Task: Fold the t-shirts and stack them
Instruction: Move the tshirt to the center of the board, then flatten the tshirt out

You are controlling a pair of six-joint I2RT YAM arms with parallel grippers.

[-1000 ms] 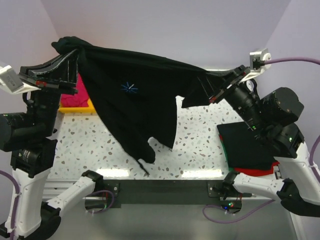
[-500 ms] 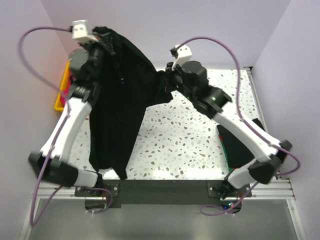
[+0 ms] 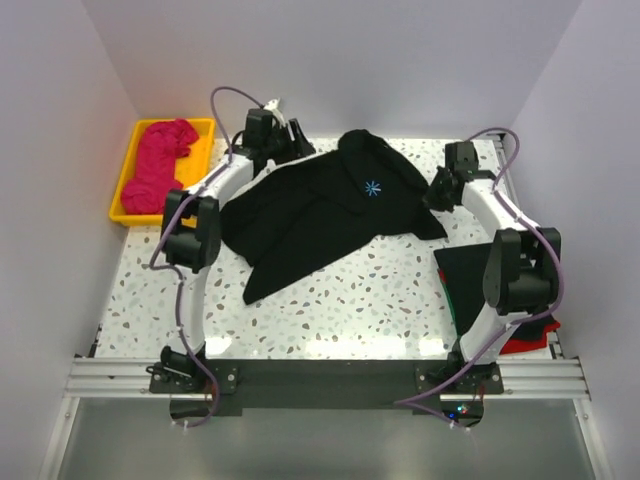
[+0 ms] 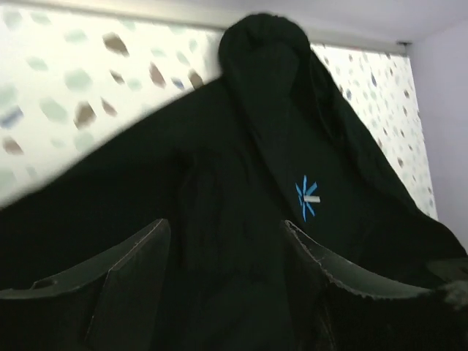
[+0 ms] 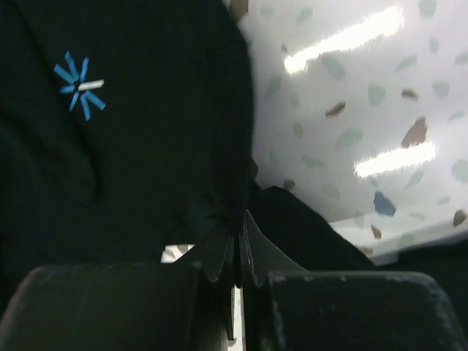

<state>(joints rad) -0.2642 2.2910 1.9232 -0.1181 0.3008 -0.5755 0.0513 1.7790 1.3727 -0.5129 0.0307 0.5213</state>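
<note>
My overhead camera sits above and behind the arm bases (image 3: 180,368), looking down over the whole table (image 3: 380,290). Both wrist cameras ride close to the black shirt (image 3: 310,210): the left looks low across it, the right nearly straight down. All three views share its blue star logo (image 3: 373,187).

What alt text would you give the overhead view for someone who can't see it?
A black t-shirt lies rumpled across a speckled table, the left claw open at its far edge and the right claw closed on its right edge. A pink t-shirt sits in a yellow tray far left; folded shirts lie near right.
</note>
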